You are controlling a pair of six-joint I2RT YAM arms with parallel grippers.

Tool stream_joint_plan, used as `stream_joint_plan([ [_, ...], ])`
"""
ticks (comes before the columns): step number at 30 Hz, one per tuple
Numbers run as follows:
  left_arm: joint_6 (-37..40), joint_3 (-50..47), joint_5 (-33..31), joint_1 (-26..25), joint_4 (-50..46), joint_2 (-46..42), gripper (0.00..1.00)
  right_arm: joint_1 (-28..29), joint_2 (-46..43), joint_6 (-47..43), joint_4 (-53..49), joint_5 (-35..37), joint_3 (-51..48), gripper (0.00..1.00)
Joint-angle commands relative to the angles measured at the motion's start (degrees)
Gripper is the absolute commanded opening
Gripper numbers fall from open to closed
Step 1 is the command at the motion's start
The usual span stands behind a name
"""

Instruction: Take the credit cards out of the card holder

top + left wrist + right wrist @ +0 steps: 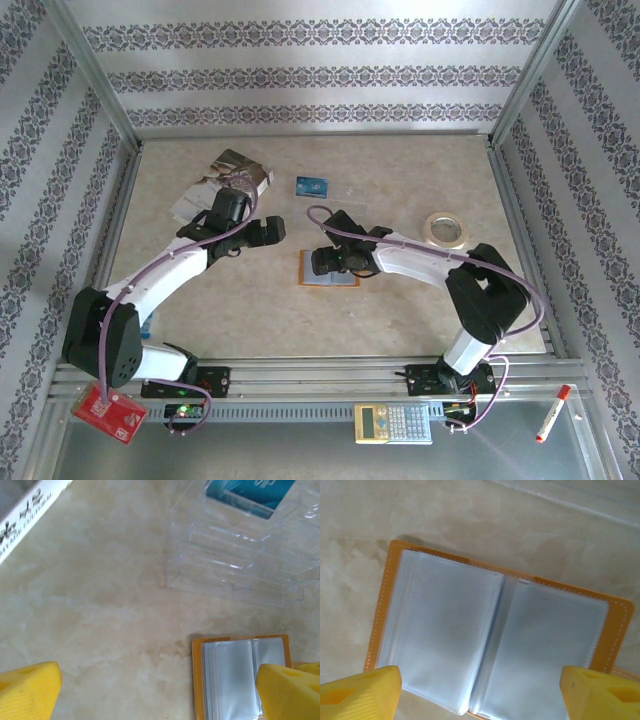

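The small orange bifold card holder (445, 630) with cloudy clear plastic pockets is lying open and flat on the pale marble-patterned counter (400, 320), near its middle, with the pockets facing up. The right end effector (480, 694) is hanging directly above it. Its yellow fingers (360, 692) are spreading wide, one toward each side of the open holder, and are gripping nothing. The left end effector (157, 692) is also standing wide and empty, hovering near the left side of the holder. A thin blue credit card (313, 186) is sitting in a clear tiered plastic stand (240, 565), apart from the holder and toward the far side.

I am judging the holder as very light and floppy, so it is probably going to slide or lift when a card is pulled. One end effector should be pressing on the orange border while the other is pinching. A card itself is stiff but thin and slippery (the glossy pocket film is not helping), and it is offering only a narrow edge at the pocket mouth. That edge is the place to take hold. The pockets are looking evenly pale grey, and I cannot tell if a card is inside them.
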Motion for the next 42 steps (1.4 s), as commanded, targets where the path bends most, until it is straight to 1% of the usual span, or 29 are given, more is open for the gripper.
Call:
stream_joint_plan([
  [1, -5.6, -1.74, 6.21, 1.3, 4.84, -0.06, 0.99, 0.12, 2.28, -1.49, -3.31, 1.87, 1.29, 0.8],
  [6, -7.47, -2.48, 11.27, 1.27, 6.61, 1.96, 0.92, 0.36, 5.87, -3.1, -5.95, 1.84, 2.87, 0.78],
  [7, -7.95, -2.65, 12.33, 1.25, 7.09, 2.39, 0.88, 0.35, 6.5, -3.14, -6.42, 2.18, 3.07, 0.78],
  [9, -8.07, -2.9, 17.2, 1.22, 8.56, 3.7, 0.83, 0.35, 7.47, -3.09, -6.94, 2.67, 3.19, 0.77],
  [11, -7.62, -2.29, 22.3, 1.27, 7.0, 5.55, 0.76, 0.18, 8.51, -2.73, -7.2, 2.58, 2.99, 0.73],
  [13, -6.8, -1.44, 25.35, 1.2, 4.15, 7.28, 0.69, -0.24, 9.31, -2.46, -7.01, 2.18, 2.26, 0.67],
  [15, -7.47, -1.49, 27.14, 0.7, 3.43, 8.37, 0.65, -0.69, 9.81, -2.24, -6.8, 2.13, 1.42, 0.63],
  [18, -10.18, -1.8, 29.09, -0.43, 6.03, 9.94, 0.6, -1.27, 9.51, -2.47, -6.19, 2.04, 0.06, 0.59],
  [23, -16.64, -2.17, 29.84, -3.45, 12.8, 13.9, 0.54, -2.33, 7.79, -3.28, -4.45, 0.31, -1.77, 0.59],
  [28, -21.3, -2.03, 28.98, -6.18, 16.08, 17.69, 0.48, -2.55, 7.0, -3.77, -3.32, -1.1, -2.33, 0.59],
  [32, -21.81, -1.24, 27.28, -7.17, 14.71, 19.55, 0.45, -2.54, 7.1, -3.71, -2.93, -1.48, -2.43, 0.59],
  [35, -22.23, -0.76, 27.37, -7.41, 14.8, 20.51, 0.45, -2.57, 7.18, -3.7, -2.75, -1.62, -2.47, 0.59],
  [40, -22.41, 0.11, 28.06, -7.74, 15.39, 21.73, 0.35, -2.8, 7.2, -3.69, -2.57, -1.6, -2.49, 0.58],
  [42, -22.52, 0.4, 28.38, -7.87, 15.7, 22.02, 0.34, -2.9, 7.19, -3.69, -2.49, -1.69, -2.58, 0.58],
])
